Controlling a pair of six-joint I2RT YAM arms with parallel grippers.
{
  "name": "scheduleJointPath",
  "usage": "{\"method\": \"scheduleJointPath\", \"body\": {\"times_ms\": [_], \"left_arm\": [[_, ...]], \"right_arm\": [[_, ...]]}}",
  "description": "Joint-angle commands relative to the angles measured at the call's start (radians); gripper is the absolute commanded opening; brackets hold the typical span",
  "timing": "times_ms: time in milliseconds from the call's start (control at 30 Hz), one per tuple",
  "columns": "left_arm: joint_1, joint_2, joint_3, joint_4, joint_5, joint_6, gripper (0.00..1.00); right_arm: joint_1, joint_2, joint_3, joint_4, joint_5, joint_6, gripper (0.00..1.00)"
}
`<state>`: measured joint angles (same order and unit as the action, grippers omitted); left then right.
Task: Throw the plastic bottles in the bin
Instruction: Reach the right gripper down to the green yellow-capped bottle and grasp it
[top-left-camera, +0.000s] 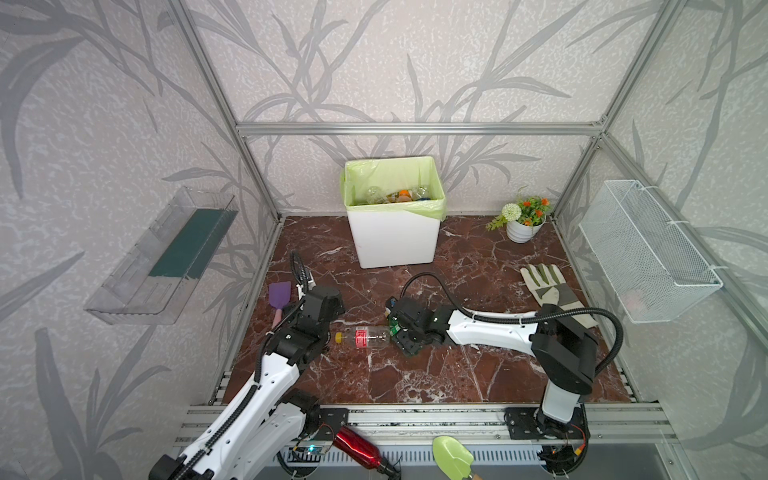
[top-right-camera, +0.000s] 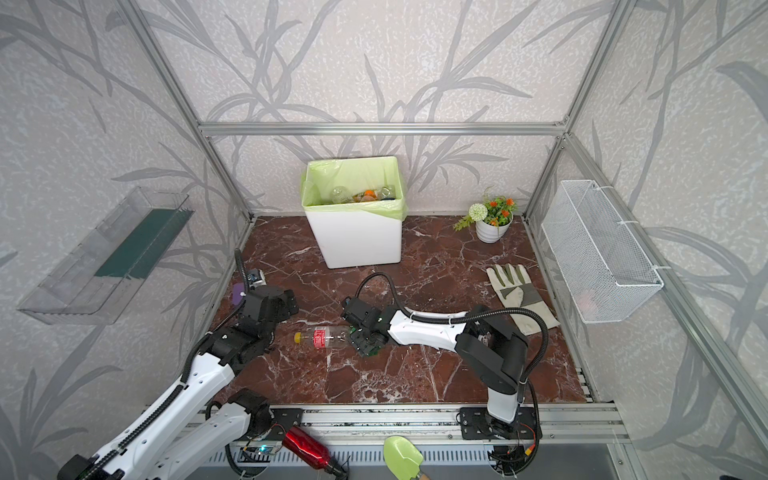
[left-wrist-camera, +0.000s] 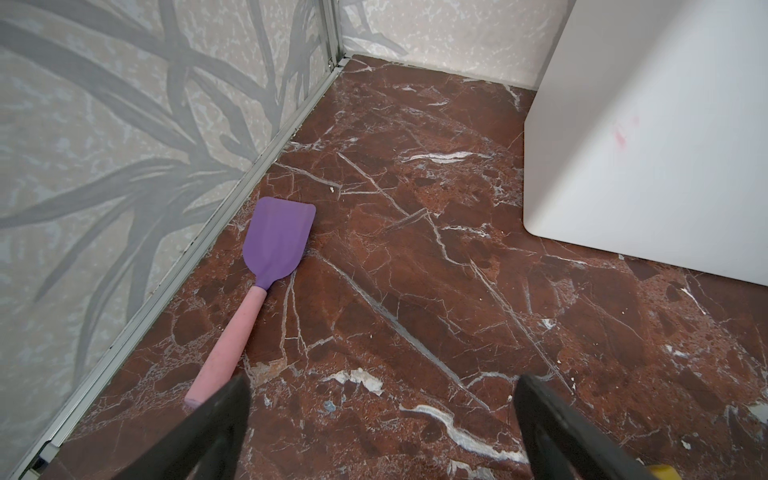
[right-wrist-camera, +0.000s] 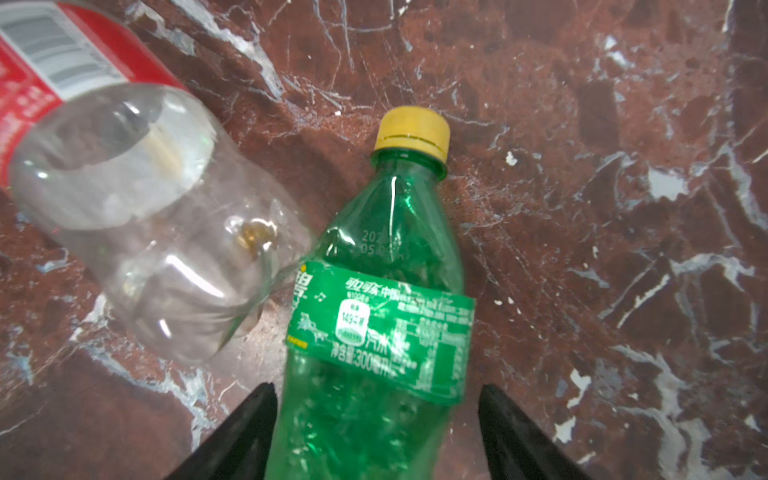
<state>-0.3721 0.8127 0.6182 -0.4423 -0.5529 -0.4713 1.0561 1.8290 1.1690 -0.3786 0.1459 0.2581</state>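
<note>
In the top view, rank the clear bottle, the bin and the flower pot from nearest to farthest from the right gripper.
1. Clear bottle: lying on the floor just beside the right gripper, toward the left arm.
2. Bin: straight behind, at the back wall.
3. Flower pot: in the back right corner.

Left arm (top-left-camera: 266, 374) is held up and right arm (top-left-camera: 490, 328) reaches low, left fingers (left-wrist-camera: 216, 432) wide apart, right fingers (right-wrist-camera: 523, 440) narrower.

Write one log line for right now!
left gripper: open, empty | right gripper: straddling green bottle, grip unclear | clear bottle: lying alongside | bin: holds bottles
</note>
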Motion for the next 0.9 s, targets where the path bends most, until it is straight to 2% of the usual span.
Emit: {"method": "scheduleJointPath", "body": {"times_ms": [0, 133, 400, 467, 533, 600, 733, 867], "left_arm": [[-0.003, -0.015, 0.008, -0.022, -0.035, -0.009, 0.99], [-0.003, -0.017, 0.005, -0.023, -0.037, -0.01, 0.99], [-0.003, -0.012, 0.002, -0.022, -0.04, -0.014, 0.99], [-0.004, -0.016, 0.002, -0.023, -0.043, -0.015, 0.99], [-0.003, -0.018, -0.001, -0.021, -0.044, -0.014, 0.99], [-0.003, -0.018, -0.002, -0.017, -0.043, -0.015, 0.99], [-0.004, -0.017, -0.003, -0.022, -0.036, -0.017, 0.99], [-0.003, -0.019, -0.007, -0.031, -0.048, -0.019, 0.99]], "right_arm": [[-0.024, 0.025, 0.015, -0.043, -0.006, -0.001, 0.7], [-0.094, 0.016, -0.014, -0.034, 0.004, -0.012, 0.65], [-0.165, -0.048, -0.069, -0.048, 0.03, -0.04, 0.64], [-0.177, -0.066, -0.078, -0.059, 0.039, -0.048, 0.68], [-0.178, -0.073, -0.069, -0.078, 0.046, -0.063, 0.83], [-0.178, -0.067, -0.049, -0.103, 0.044, -0.074, 0.91], [-0.179, -0.053, -0.013, -0.113, 0.048, -0.077, 0.97], [-0.179, 0.002, 0.039, -0.149, 0.049, -0.093, 0.97]]}}
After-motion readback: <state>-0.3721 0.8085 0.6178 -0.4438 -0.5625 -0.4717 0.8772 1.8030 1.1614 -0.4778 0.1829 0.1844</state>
